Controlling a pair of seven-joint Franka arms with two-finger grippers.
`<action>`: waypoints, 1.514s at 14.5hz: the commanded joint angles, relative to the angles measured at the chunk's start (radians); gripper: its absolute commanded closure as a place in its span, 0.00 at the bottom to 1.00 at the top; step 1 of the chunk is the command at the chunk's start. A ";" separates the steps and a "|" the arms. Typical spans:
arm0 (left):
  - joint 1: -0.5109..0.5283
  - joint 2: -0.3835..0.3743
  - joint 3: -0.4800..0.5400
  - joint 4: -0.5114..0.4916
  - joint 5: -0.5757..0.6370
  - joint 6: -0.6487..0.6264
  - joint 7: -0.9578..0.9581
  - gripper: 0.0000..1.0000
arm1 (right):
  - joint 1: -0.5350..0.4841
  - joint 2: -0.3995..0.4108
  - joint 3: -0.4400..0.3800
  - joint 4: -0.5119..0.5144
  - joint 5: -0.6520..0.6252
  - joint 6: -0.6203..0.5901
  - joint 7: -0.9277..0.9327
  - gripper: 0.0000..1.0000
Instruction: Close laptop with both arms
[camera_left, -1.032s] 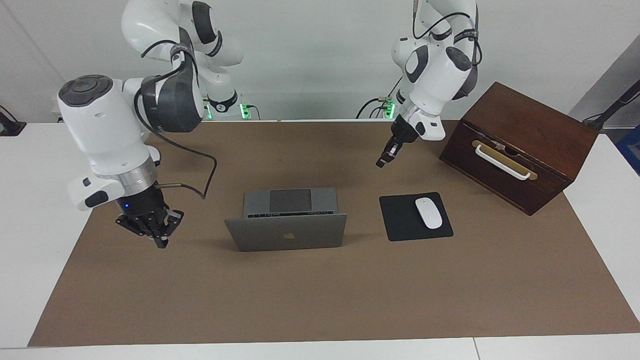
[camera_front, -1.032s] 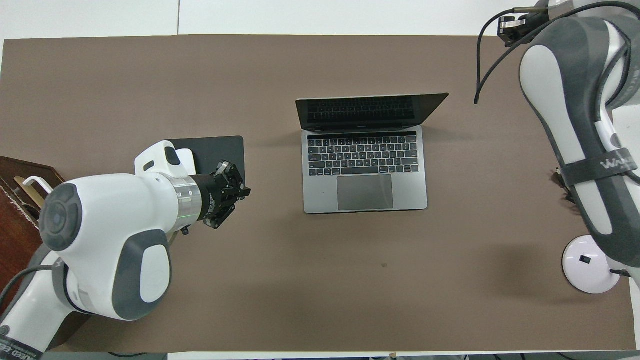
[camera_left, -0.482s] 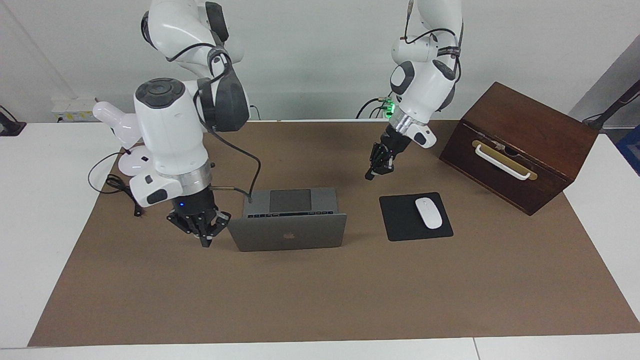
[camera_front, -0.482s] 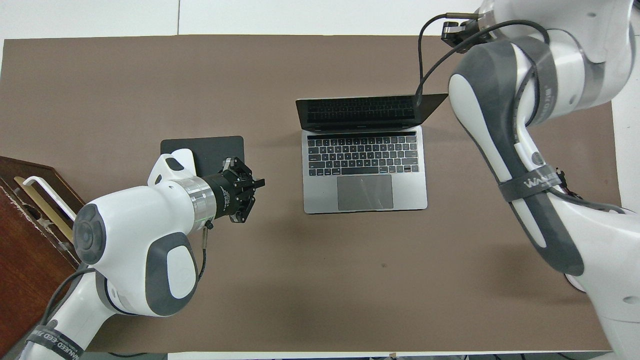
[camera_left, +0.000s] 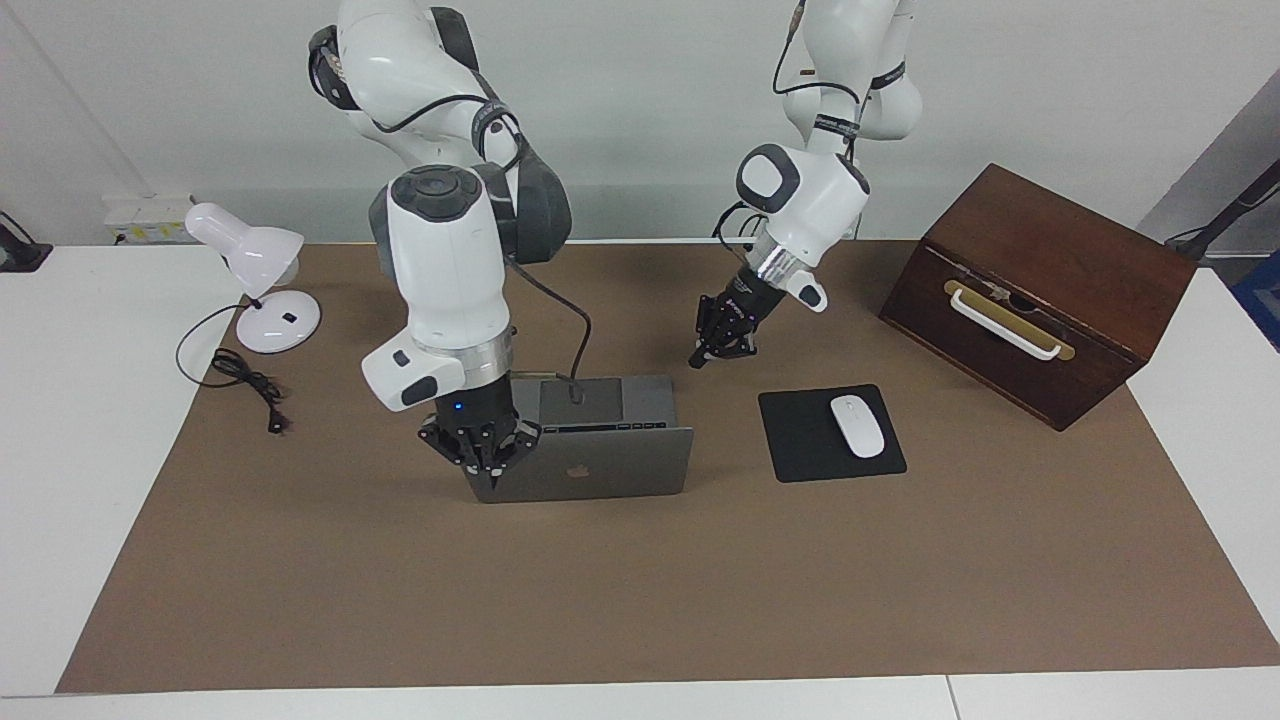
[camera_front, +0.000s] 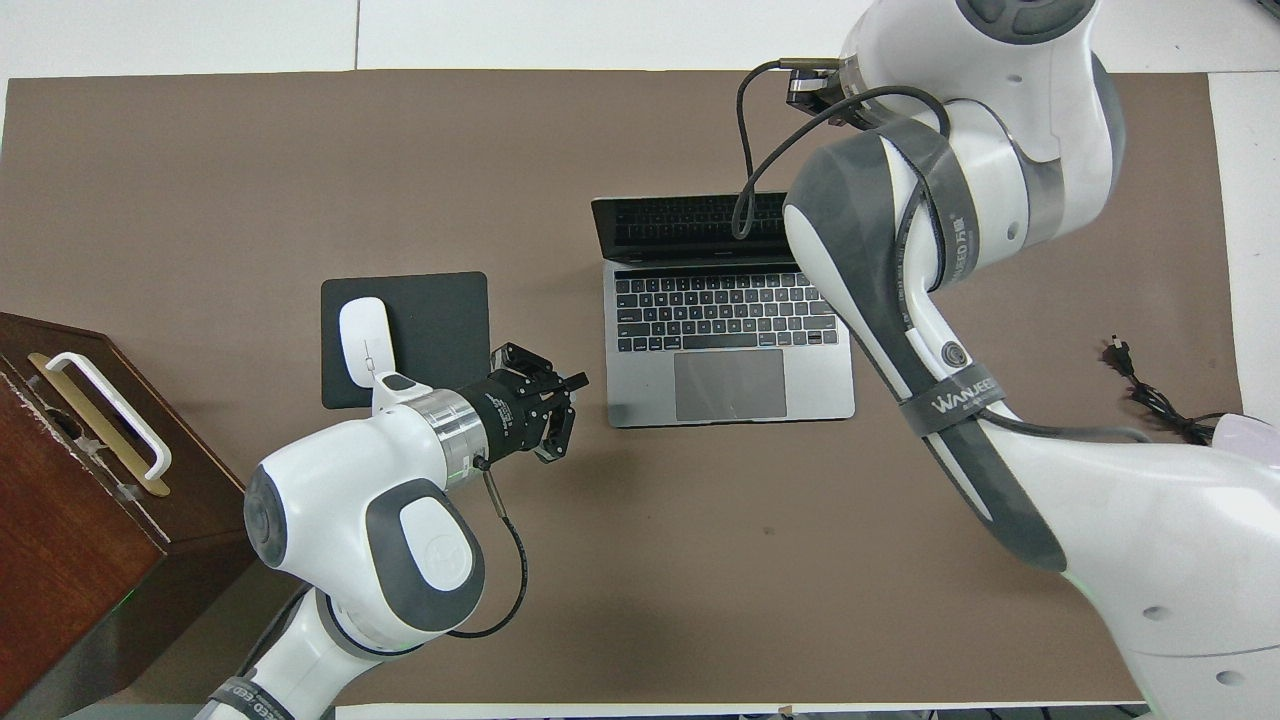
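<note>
**Laptop open at mid-desk, both grippers closed and empty**

The desk (camera_left: 640, 620), covered by a brown mat, fills most of the facing view. The right arm (camera_left: 445, 250) comes down from the upper left of that frame, and the left arm (camera_left: 800, 190) from the upper centre. A dark wooden box (camera_left: 1060, 260) with a white handle sits at the right of the frame, toward the left arm's end of the desk.

The laptop (camera_left: 600, 465) stands open at the centre of the facing view, its lid upright with the logo facing the camera and its keyboard deck toward the robots. In the overhead view the laptop (camera_front: 730, 330) lies at centre frame, with its screen edge partly covered by the right arm.

A black mouse pad (camera_left: 830, 435) lies just right of centre in the facing view, beside the laptop, with a white mouse (camera_left: 858, 426) on it. A white desk lamp (camera_left: 255, 270) stands at the left of the frame, with its black cord (camera_left: 240, 375) trailing below it.

The right gripper (camera_left: 490, 465), fingertips together and holding nothing, is at the lid's corner at the right arm's end; whether it touches cannot be told. The left gripper (camera_left: 705, 358), also closed and empty, hangs over the mat just beside the laptop's deck.
</note>
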 joint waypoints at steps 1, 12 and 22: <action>-0.025 0.061 0.012 0.012 -0.152 0.052 0.138 1.00 | 0.018 0.014 0.009 0.025 -0.033 0.005 -0.035 1.00; -0.091 0.204 0.014 0.107 -0.618 0.026 0.576 1.00 | 0.087 0.042 0.015 0.016 -0.033 0.112 -0.105 1.00; -0.097 0.250 0.017 0.129 -0.646 0.029 0.579 1.00 | 0.088 0.040 0.019 -0.026 -0.015 0.126 -0.121 1.00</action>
